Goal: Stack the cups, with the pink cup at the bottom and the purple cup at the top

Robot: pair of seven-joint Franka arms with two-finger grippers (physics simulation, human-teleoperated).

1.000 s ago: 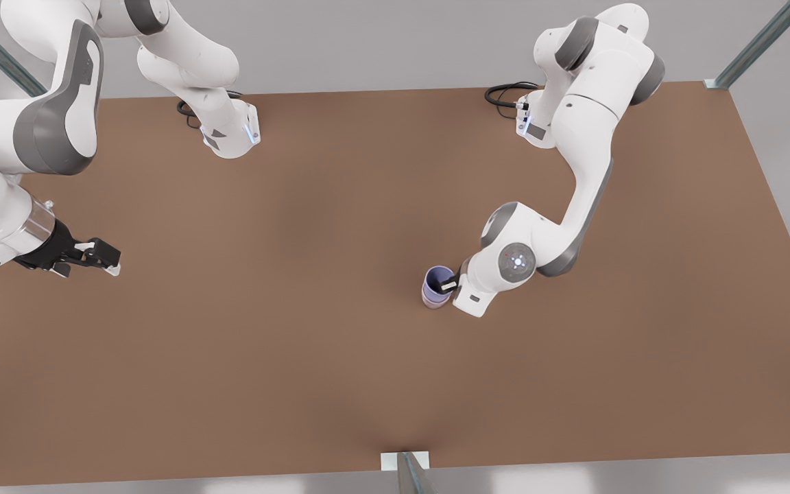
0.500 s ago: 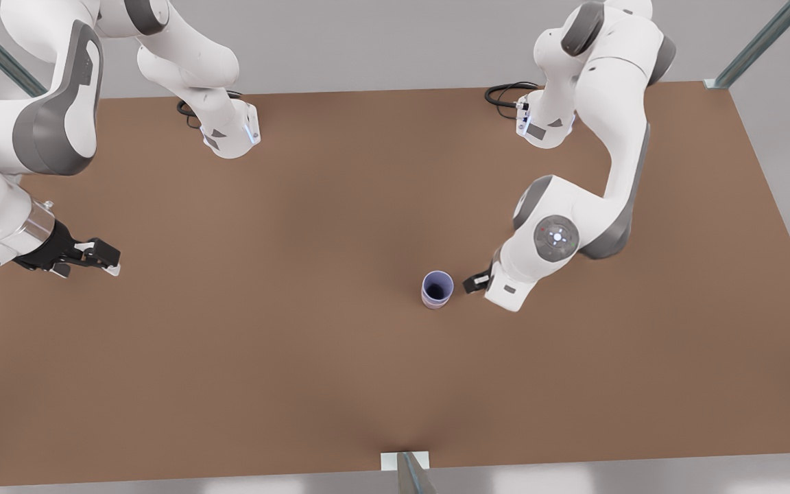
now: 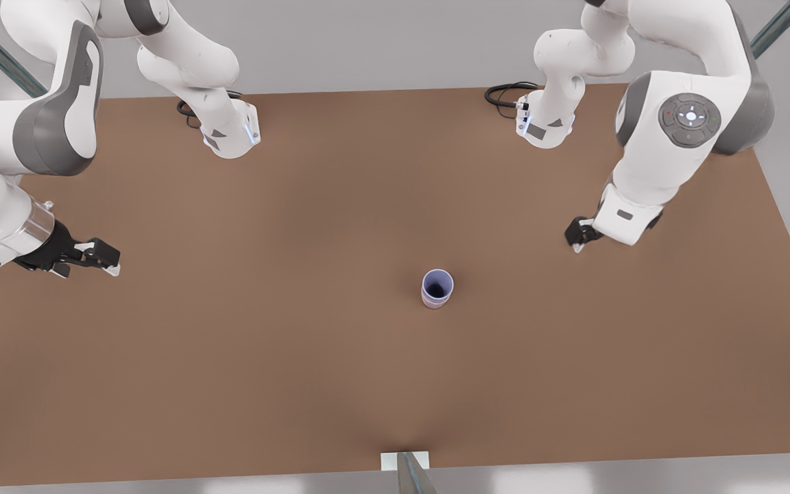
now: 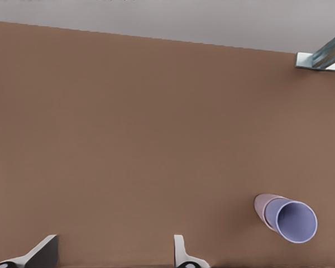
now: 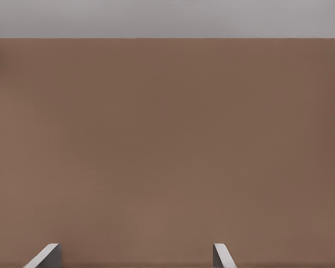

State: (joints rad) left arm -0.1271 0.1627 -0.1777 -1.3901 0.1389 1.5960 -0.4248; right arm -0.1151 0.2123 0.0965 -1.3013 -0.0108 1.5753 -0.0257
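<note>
The purple cup (image 3: 437,285) sits nested in the pink cup (image 3: 431,302), and the stack stands upright near the middle of the brown table (image 3: 265,343). In the left wrist view the purple cup (image 4: 293,222) shows its open mouth, with the pink cup (image 4: 262,206) around its lower part. My right gripper (image 3: 577,237) hangs open, well off to the front view's right of the stack and apart from it. Its fingertips (image 5: 47,254) stand wide over bare table. My left gripper (image 3: 108,264) waits open at the front view's far left, its fingertips (image 4: 181,254) apart.
Both arm bases (image 3: 230,134) (image 3: 546,123) stand at the table's back edge, each with a black cable beside it. Metal frame brackets sit at the back right corner (image 3: 717,84) and the middle of the front edge (image 3: 405,461). One bracket (image 4: 318,58) is in the left wrist view.
My right gripper has let go of the purple cup's rim and drawn away, upward and toward the front view's right. The stacked cups stay put. The left arm has not moved.
</note>
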